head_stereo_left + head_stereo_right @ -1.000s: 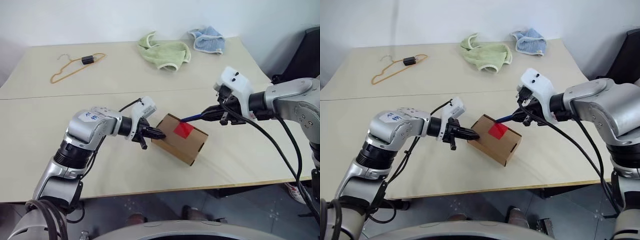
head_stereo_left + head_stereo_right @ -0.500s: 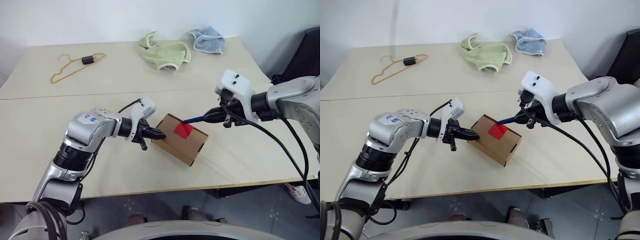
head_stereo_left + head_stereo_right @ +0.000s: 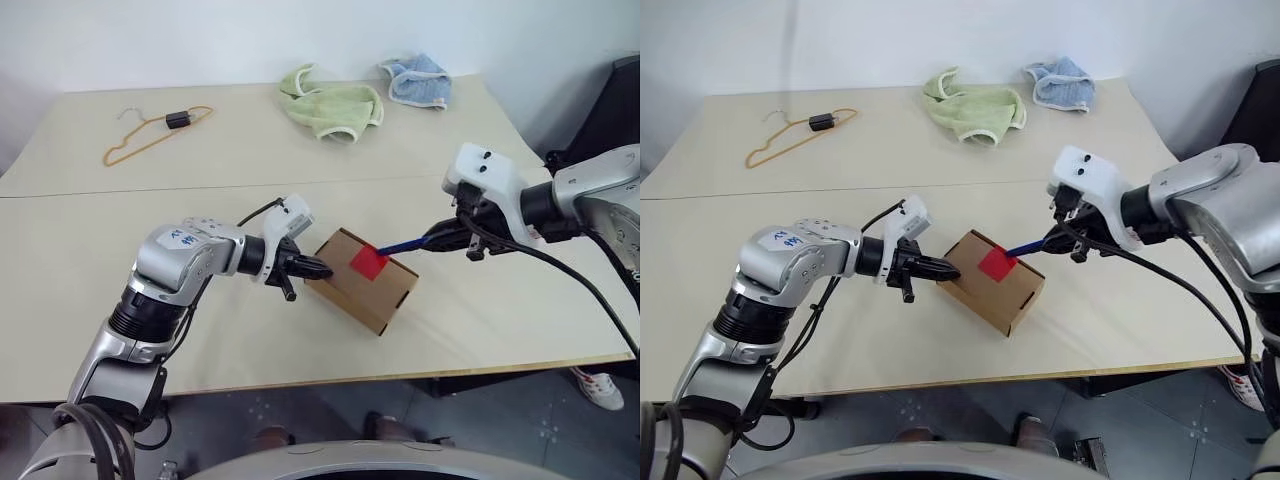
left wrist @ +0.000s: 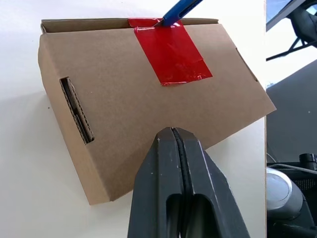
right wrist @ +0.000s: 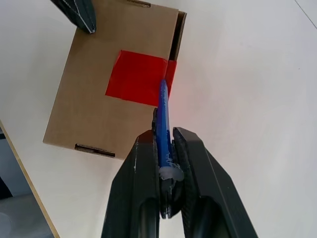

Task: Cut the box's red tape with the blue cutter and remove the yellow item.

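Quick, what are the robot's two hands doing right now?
Left gripper: closed, empty, its tip against the box.
Right gripper: closed on the blue cutter, whose tip is at the red tape.

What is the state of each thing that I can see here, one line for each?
box: closed, lid down, on the table.
red tape: stuck over the lid edge, not visibly cut through.
blue cutter: gripped, tip at the tape's edge.
left gripper: shut, tip against the box.
right gripper: shut on the cutter.
green cloth: crumpled.
blue cloth: crumpled.
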You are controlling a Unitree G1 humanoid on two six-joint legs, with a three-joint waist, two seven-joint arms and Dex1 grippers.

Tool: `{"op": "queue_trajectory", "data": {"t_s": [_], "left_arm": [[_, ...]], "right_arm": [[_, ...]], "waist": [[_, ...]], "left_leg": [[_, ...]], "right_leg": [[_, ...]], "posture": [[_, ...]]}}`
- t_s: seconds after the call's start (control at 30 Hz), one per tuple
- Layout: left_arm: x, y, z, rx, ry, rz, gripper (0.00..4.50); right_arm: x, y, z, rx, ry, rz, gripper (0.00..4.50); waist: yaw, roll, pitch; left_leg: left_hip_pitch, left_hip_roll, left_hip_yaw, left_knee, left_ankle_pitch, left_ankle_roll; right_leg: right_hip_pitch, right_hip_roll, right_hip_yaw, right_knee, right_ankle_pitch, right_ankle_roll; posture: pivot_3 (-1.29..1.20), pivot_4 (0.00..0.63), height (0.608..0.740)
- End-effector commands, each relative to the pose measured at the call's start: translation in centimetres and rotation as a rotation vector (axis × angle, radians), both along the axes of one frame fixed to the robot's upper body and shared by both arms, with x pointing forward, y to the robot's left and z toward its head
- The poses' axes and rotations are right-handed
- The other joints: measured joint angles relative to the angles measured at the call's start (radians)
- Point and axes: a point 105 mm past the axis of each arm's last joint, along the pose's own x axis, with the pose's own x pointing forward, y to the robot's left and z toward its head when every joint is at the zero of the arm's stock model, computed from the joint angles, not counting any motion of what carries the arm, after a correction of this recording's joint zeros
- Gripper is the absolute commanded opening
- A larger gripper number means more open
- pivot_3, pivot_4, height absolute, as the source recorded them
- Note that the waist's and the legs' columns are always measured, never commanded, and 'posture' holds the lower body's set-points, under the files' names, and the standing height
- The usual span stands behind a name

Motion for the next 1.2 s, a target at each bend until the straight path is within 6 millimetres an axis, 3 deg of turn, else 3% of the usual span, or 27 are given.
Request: {"op": "queue_trajectory", "data": {"t_s": [0.03,0.33,0.53,0.87,1.2], "left_arm": [[0.7,1.4,-2.3,0.08,0.052,0.098,0.0],[1.0,1.4,-2.4,0.087,0.048,0.102,0.0],[1.3,0.9,-2.3,0.089,0.041,0.099,0.0],[0.6,-0.7,-2.7,0.111,0.056,0.062,0.0],[1.0,-0.7,-3.2,0.127,0.045,0.088,0.0]], "right_arm": [[-1.1,-0.1,-0.7,-0.042,0.059,0.042,0.16],[-2.0,-1.3,-0.6,-0.088,0.079,0.044,0.16],[-1.8,-0.8,-0.4,-0.073,0.072,0.032,0.16],[-2.9,0.4,-0.7,-0.028,0.27,-0.058,0.16],[-3.4,-0.3,-1.3,-0.063,0.379,-0.103,0.16]], "waist": [[0.0,0.0,0.0],[0.002,0.0,0.0],[0.004,0.0,0.0],[0.004,0.0,0.0],[0.005,-0.001,-0.001]], "left_leg": [[0.0,0.0,0.0,0.0,0.0,0.0],[0.0,0.0,0.0,0.0,0.0,0.0],[0.0,0.0,0.0,0.003,0.0,0.0],[0.0,0.0,-0.001,0.003,-0.001,0.001],[0.0,0.0,-0.001,0.003,-0.001,0.001]], "right_leg": [[0.0,0.0,0.0,0.0,0.0,0.0],[0.0,0.0,0.0,0.0,0.0,0.0],[0.001,0.0,0.0,0.0,0.001,0.0],[0.002,0.0,0.0,-0.001,0.002,0.0],[0.002,0.0,0.0,-0.001,0.002,0.0]], "posture": [[0.0,0.15,0.74],[0.0,0.15,0.74],[0.0,0.15,0.74],[0.0,0.15,0.74],[0.0,0.15,0.74]]}}
